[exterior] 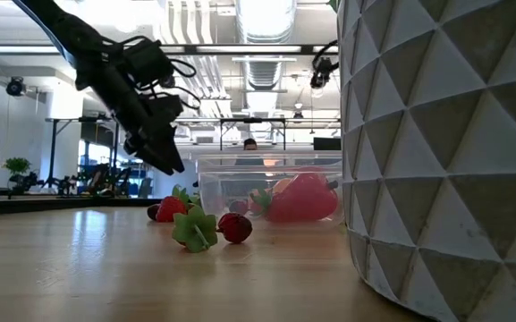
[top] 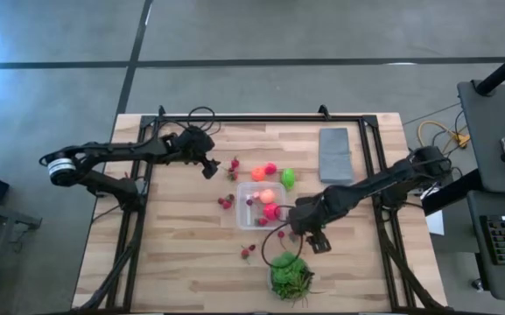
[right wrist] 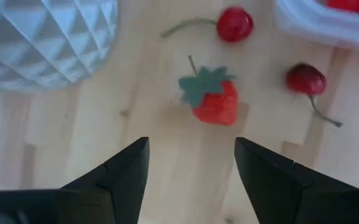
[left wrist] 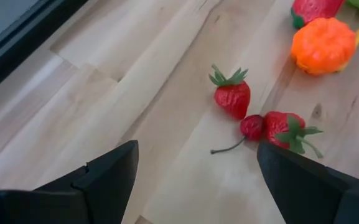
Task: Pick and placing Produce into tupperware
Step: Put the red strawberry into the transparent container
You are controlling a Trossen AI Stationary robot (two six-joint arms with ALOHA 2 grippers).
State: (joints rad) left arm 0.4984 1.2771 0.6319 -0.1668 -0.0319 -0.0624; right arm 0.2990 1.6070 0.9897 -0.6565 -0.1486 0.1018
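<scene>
Tupperware part filled, produce scattered mid-table; both grippers, left and right, apart, empty

Grey concrete floor around the wooden table, keyboard desk off to the side, ceiling lights glaring overhead
</scene>
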